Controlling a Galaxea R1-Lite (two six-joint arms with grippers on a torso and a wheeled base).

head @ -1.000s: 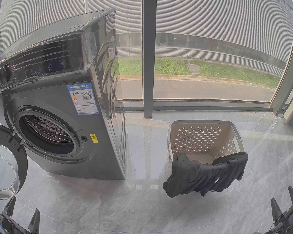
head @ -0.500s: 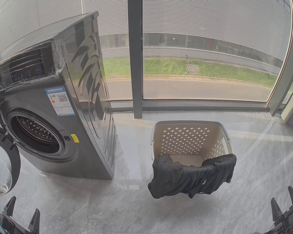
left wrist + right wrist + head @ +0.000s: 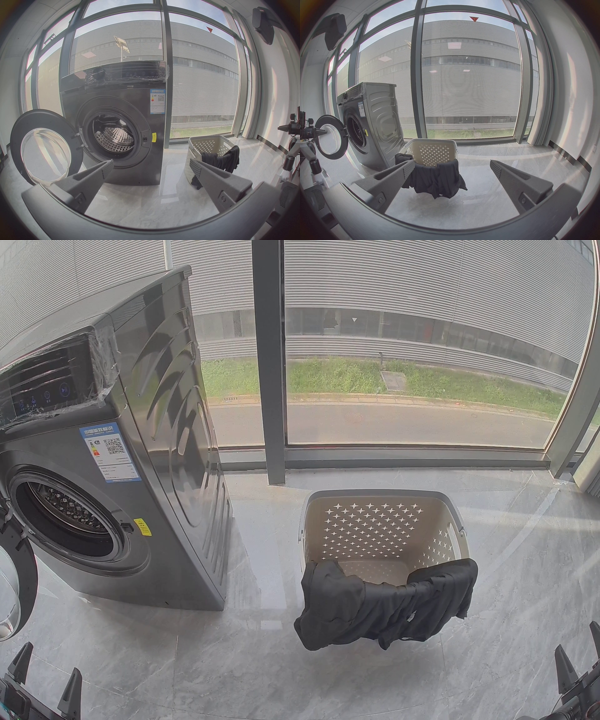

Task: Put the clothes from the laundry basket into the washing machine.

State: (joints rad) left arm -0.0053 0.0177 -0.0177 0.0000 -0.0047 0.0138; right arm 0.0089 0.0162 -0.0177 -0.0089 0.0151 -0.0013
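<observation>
1. One pincer, the left gripper (image 3: 49,666), sits at 8 o'clock in the head view, at the far lower corner. Its jaws are spread wide with nothing between them.
2. Just above it, nearer 9 o'clock, the round glass door (image 3: 25,577) of the washing machine (image 3: 156,427) hangs swung fully open.
3. From 9 to 10 o'clock the machine's grey body stands on the pale marble floor (image 3: 237,665). Its perforated steel drum (image 3: 69,515) shows through the open port.
4. At 12 o'clock a dark window post (image 3: 269,365) rises behind, between the machine and the basket.
5. At 4 o'clock, close to the centre, the beige laundry basket (image 3: 375,495) stands upright on the floor, well apart from the machine.
6. At 5 o'clock a dark garment (image 3: 381,609) lies draped over the basket's near rim. Most of it hangs down the outside wall, and neither pincer touches it.
7. At 4 o'clock, at the far edge, the right gripper (image 3: 576,640) has its jaws wide apart and empty, well clear of the basket.
</observation>
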